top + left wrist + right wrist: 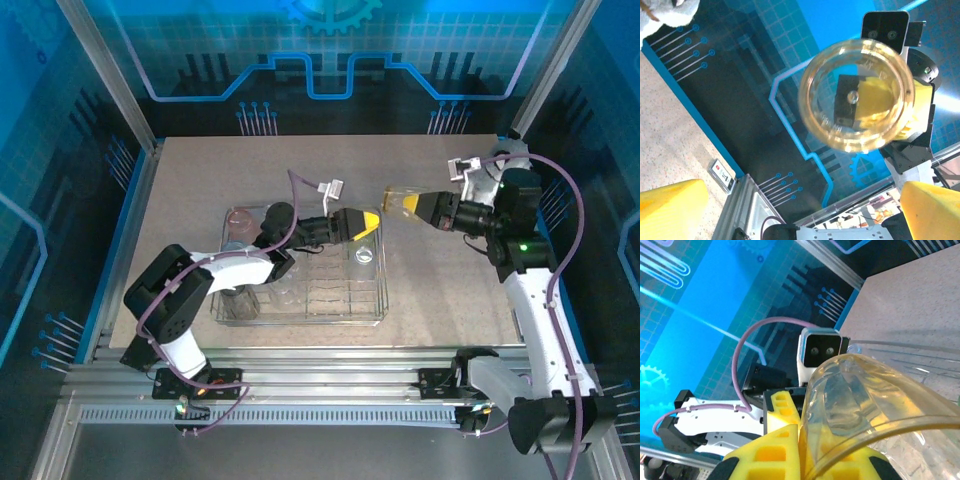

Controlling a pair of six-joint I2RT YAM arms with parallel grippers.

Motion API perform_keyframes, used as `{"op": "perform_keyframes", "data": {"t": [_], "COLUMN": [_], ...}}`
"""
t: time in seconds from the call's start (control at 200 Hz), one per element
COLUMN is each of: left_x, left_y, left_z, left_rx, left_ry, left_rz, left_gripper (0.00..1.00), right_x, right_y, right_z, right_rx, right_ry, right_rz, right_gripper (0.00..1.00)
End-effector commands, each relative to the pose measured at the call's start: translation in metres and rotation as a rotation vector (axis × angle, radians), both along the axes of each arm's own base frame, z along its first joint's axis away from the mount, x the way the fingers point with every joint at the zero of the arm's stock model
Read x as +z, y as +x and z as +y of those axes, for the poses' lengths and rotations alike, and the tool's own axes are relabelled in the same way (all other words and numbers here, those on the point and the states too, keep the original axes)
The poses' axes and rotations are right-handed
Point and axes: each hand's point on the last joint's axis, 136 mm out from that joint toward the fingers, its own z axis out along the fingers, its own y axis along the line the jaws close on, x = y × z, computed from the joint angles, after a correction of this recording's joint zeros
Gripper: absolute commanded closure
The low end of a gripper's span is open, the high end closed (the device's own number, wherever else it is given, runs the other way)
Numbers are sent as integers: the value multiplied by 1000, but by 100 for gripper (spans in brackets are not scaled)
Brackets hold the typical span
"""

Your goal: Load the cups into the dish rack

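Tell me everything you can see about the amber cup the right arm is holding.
The amber cup is a small translucent tumbler, plastic by its look, with a round rim and narrower base, apparently empty. The right gripper is shut on it, holding it on its side in the air near the far right corner of the dish rack, base facing the open left gripper.

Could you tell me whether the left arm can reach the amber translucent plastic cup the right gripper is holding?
Probably yes: the open left gripper faces the amber translucent plastic cup with only open air between them; the right gripper is shut on its far end.
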Motion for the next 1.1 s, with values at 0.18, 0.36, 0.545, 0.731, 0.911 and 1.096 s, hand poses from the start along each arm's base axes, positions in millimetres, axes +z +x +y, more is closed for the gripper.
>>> {"op": "perform_keyframes", "data": {"t": [0.18, 0.36, 0.545, 0.731, 0.911, 1.096], "left_x": [39, 49, 57, 53, 51, 44], "left_y": [-18, -21, -20, -22, -21, -16], "left_z": [3, 0, -3, -3, -3, -2], "left_rx": [-4, -16, -31, -31, -29, 7], "left_ry": [38, 36, 44, 54, 66, 139], "left_rz": [-187, -220, -229, -224, -229, -250], "left_gripper": [1, 1, 12, 31, 31, 48], "right_x": [11, 0, -11, -19, -25, -26], "right_y": [-11, -10, -6, -8, -10, -12], "right_z": [27, 47, 58, 57, 56, 55], "right_rx": [118, 175, 194, 175, 179, 186], "right_ry": [18, 3, -10, -40, -72, -92], "right_rz": [-8, 40, 86, 93, 114, 101], "right_gripper": [100, 100, 100, 100, 100, 78]}}
